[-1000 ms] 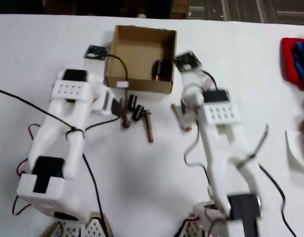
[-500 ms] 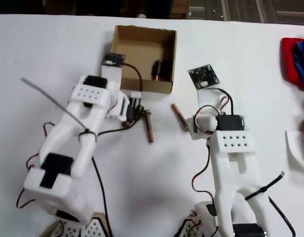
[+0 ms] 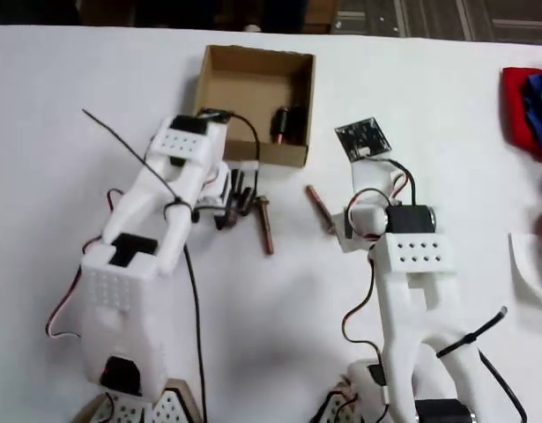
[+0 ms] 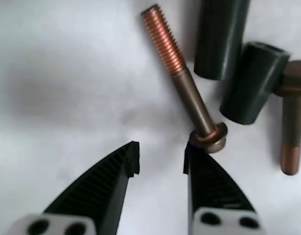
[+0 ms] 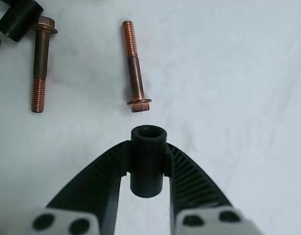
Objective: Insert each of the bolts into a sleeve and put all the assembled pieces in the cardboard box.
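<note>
The sleeve (image 5: 148,164) is pinched between the fingers of the right gripper (image 5: 147,147), with its open bore facing forward past the fingertips. Straight ahead of that gripper and close by, a bolt (image 5: 134,68) lies flat on the bench (image 3: 447,106). Its flanged head is toward the gripper and its threaded end points away, with the long axis nearly in line with the sleeve. That looks like the catch to me: the thread is on the far side, so the bolt likely has to be lifted or turned before it can enter the bore.

The left gripper (image 4: 160,156) hangs low with its fingers spread. One fingertip is right at the head of a second bolt (image 4: 189,93), which slants away from it with the thread farthest off. Just past that shank are two loose sleeves (image 4: 253,81), and a third bolt (image 4: 291,122) lies on their far side. The left arm is plainly the nearer one to this cluster.

The cardboard box (image 3: 279,156) sits beyond both grippers, with one dark piece (image 3: 284,125) inside.
</note>
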